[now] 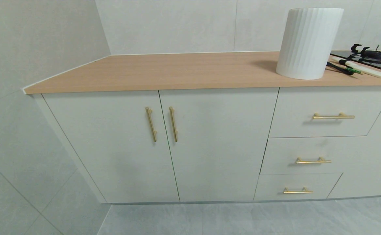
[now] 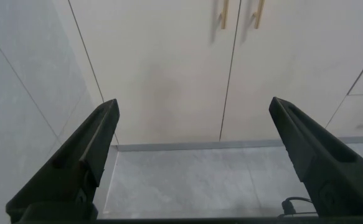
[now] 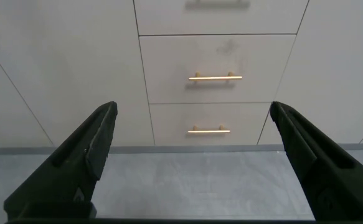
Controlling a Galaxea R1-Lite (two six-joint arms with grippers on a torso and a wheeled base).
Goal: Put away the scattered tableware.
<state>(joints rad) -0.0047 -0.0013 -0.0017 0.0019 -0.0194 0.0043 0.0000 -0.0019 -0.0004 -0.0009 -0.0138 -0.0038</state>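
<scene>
Utensils (image 1: 357, 68) lie on countertop (image 1: 177, 70) far right, just beside ribbed white holder (image 1: 308, 42), long axes pointing toward its front edge. Left gripper (image 2: 193, 106) and right gripper (image 3: 193, 107) both spread open, low before cabinet fronts (image 2: 169, 62); right arm likely nearer

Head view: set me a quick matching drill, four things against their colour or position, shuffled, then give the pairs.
Things:
1. holder
2. utensils
3. burner
4. door handles

States:
A. gold, vertical
B. black, at the counter's far right
C. white, ribbed, upright
D. lying flat beside the holder

Pairs: 1-C; 2-D; 3-B; 4-A
</scene>
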